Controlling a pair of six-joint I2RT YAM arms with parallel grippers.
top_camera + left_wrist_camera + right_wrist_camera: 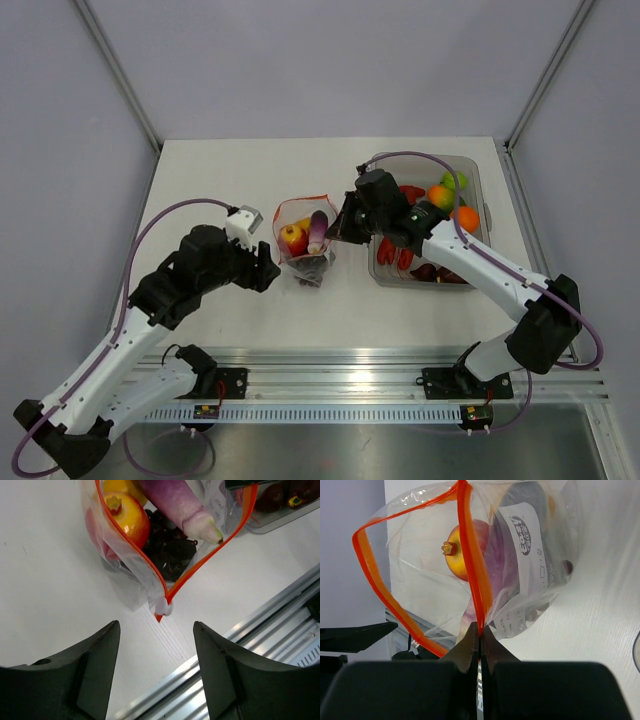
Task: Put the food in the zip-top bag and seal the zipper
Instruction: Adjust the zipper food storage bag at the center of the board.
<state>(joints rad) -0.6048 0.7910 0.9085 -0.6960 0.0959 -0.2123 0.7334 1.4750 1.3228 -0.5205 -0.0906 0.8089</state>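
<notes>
Where the bag [305, 240] carries a white label [527, 535], you can see a round logo and lines of small print, but the writing is too blurred to read. Your right claw [479, 636] is pinched tight on the zipper [470, 565], and the mouth stands in an open loop; that arm stretches left from the tub [470, 165] by the counter's right edge. Your left claw [156, 627] hangs spread wide just short of the bag's near corner, gripping nothing, its arm bent at the elbow. The bag sits mid-counter with a pomegranate [131, 520], a purple root [177, 500] and dark grapes [167, 550] inside.
</notes>
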